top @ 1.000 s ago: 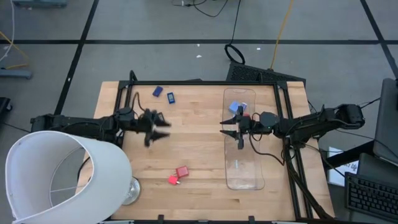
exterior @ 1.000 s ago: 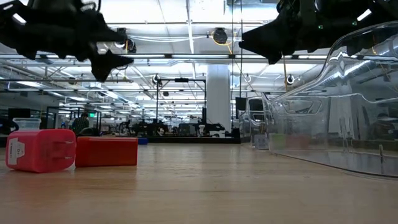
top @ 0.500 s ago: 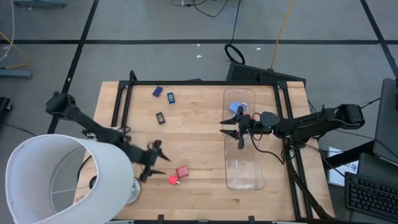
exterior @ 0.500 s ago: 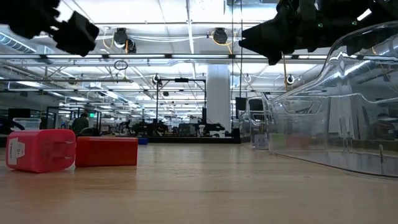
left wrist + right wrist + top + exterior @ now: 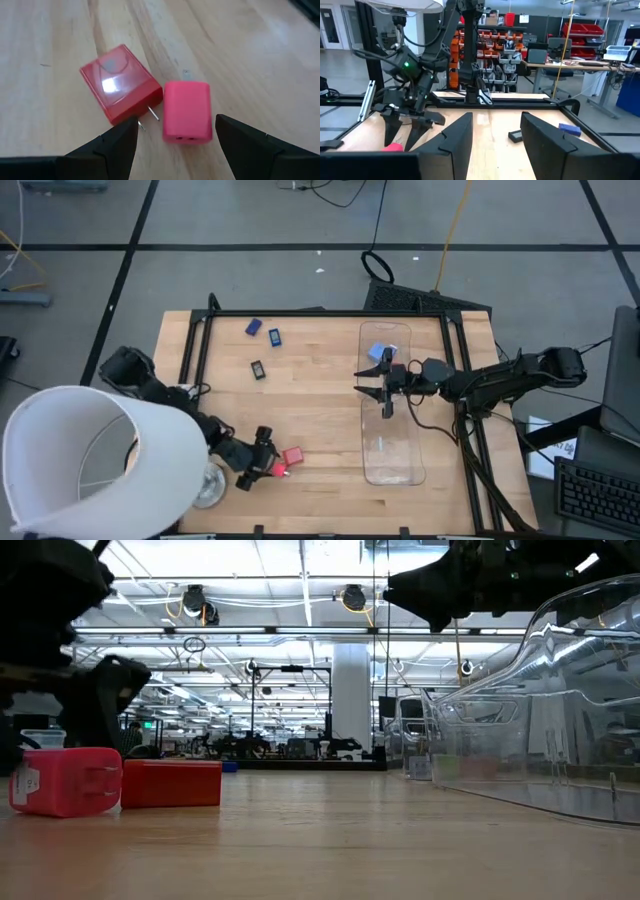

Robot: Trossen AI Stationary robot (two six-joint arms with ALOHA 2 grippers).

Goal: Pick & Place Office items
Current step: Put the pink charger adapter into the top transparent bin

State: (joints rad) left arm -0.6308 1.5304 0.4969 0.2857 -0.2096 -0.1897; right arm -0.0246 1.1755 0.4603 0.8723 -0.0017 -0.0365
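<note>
two red blocky plug pieces lie side by side near the front edge of the light wooden table (image 5: 320,395): a pinkish-red charger block (image 5: 186,112) and a darker glossy red block (image 5: 120,89) touching it. the left tool (image 5: 262,463) sits low just beside them, fingers spread. farther back, the right tool (image 5: 383,394) hovers over the clear plastic tray (image 5: 392,465), fingers spread, near a light blue piece (image 5: 378,352) in the tray. at the far side lie a small black piece (image 5: 258,369) and two dark blue pieces (image 5: 254,327) (image 5: 274,336).

Two chargers (image 5: 287,461) side by side – tray (image 5: 392,470) right of them.
</note>
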